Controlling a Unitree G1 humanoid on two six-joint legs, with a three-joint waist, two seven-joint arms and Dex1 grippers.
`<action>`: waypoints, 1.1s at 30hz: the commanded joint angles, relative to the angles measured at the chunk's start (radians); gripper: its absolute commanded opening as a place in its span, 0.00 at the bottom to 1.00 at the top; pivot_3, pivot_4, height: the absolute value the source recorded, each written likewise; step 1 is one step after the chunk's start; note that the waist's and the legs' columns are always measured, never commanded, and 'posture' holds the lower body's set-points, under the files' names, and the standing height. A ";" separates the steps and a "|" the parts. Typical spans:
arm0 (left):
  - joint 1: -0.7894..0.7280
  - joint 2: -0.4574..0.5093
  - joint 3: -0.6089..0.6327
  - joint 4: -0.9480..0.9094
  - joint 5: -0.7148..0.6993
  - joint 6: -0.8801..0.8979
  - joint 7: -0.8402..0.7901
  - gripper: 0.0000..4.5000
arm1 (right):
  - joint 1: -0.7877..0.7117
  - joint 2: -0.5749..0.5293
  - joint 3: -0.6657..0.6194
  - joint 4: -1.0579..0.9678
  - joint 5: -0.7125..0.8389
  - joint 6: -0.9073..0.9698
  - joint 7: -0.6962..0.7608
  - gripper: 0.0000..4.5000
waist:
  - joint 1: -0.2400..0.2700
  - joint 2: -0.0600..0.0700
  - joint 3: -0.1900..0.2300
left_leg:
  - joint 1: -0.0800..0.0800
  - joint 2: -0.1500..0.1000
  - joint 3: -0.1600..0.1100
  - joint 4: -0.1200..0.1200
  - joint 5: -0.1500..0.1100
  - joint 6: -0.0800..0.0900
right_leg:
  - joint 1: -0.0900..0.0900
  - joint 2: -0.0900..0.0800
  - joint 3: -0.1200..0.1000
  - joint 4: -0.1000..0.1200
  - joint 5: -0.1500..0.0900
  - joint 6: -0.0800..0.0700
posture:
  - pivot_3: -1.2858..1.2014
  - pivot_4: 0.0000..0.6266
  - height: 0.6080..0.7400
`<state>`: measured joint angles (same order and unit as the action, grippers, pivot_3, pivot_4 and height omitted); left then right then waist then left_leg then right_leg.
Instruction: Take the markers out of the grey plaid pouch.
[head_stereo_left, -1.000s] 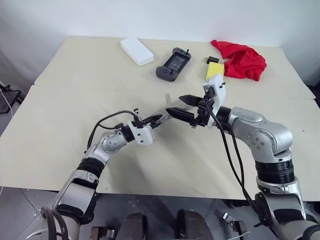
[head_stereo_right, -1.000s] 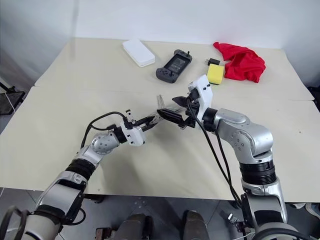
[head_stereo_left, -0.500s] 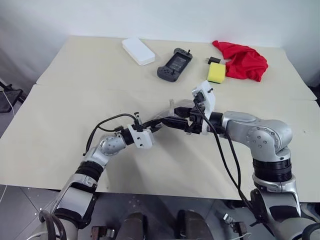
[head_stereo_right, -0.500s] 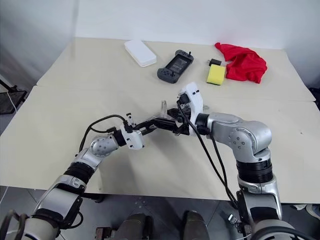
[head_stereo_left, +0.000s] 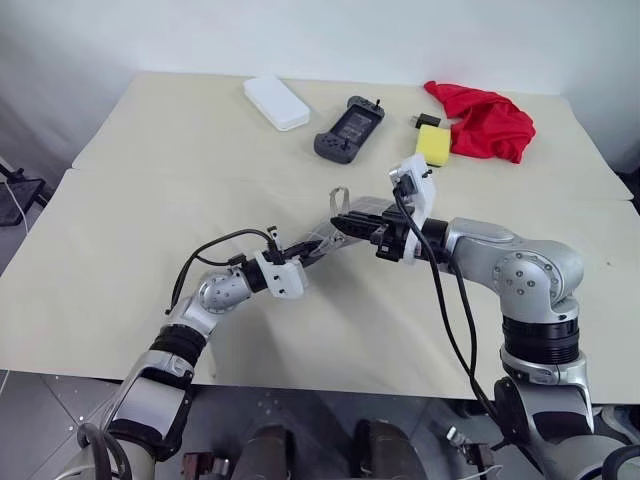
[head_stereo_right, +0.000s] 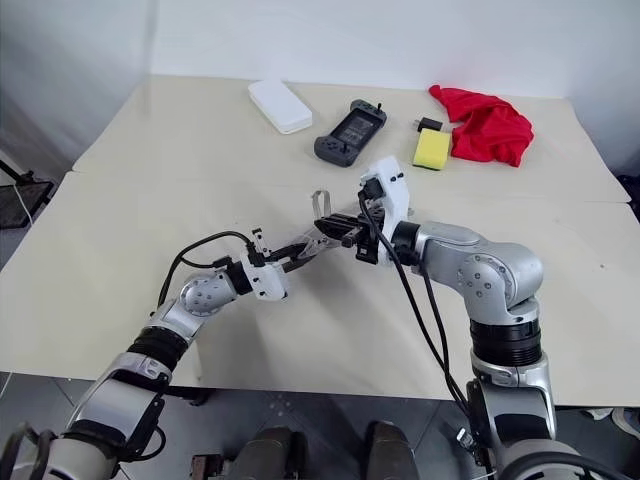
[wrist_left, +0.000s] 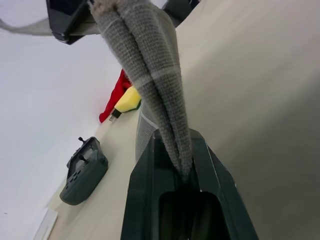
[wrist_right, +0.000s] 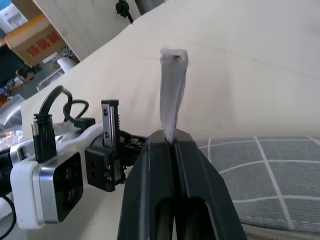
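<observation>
The grey plaid pouch (head_stereo_left: 335, 237) hangs above the table between my two grippers, and its white grid lines show in the right wrist view (wrist_right: 270, 175). My left gripper (wrist_left: 182, 175) is shut on the pouch's near end, with the fabric pinched edge-on between its fingers (wrist_left: 145, 190). My right gripper (head_stereo_left: 342, 222) is shut on a pale pull tab (wrist_right: 172, 85) that stands up from the pouch's near end. The markers are hidden.
At the back of the table (head_stereo_left: 150, 200) lie a white box (head_stereo_left: 275, 102), a dark game controller (head_stereo_left: 347, 129), a yellow sponge (head_stereo_left: 432, 146) and a red cloth (head_stereo_left: 485, 120). A seam crosses the table behind the arms.
My right gripper was open a second ago and has shut on the pale tab at the pouch's near end. The left gripper has kept its hold and stayed in place.
</observation>
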<state>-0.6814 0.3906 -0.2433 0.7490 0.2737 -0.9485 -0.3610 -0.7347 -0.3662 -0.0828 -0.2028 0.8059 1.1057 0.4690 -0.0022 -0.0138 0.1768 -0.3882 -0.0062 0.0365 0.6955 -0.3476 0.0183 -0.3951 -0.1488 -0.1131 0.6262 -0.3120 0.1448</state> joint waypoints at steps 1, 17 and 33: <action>0.020 -0.010 0.019 -0.047 -0.129 0.033 -0.082 0.00 | -0.015 -0.002 -0.087 0.009 0.033 -0.048 0.007 0.01 | 0.000 0.000 0.000 | 0.000 0.000 0.000 0.000 0.000 0.000 | 0.000 0.000 0.000 0.000 0.000 0.000 | 0.52 0.24 1.00; 0.226 0.063 0.220 -0.644 -0.979 1.141 -0.576 0.00 | 0.080 -0.226 -0.204 0.216 -0.114 -0.326 0.137 0.01 | -0.004 0.002 0.000 | 0.002 0.002 -0.001 0.001 0.000 0.000 | 0.002 0.000 0.002 0.000 0.000 0.000 | 0.52 0.24 1.00; 0.186 0.067 0.308 -0.627 -0.957 1.277 -0.651 0.00 | 0.139 -0.308 -0.263 0.185 -0.010 -0.303 0.279 0.05 | 0.000 0.003 0.001 | 0.002 0.002 -0.001 0.001 0.000 0.000 | 0.003 0.000 0.001 0.000 0.000 0.000 | 0.52 0.24 1.00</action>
<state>-0.4750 0.4635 0.0359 0.1310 -0.6931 0.3553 -1.0067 -0.5916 -0.6573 -0.2951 0.0331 0.7457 0.7857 0.7402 -0.0021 -0.0107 0.1778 -0.3865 -0.0039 0.0358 0.6967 -0.3476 0.0185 -0.3924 -0.1485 -0.1118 0.6257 -0.3119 0.1447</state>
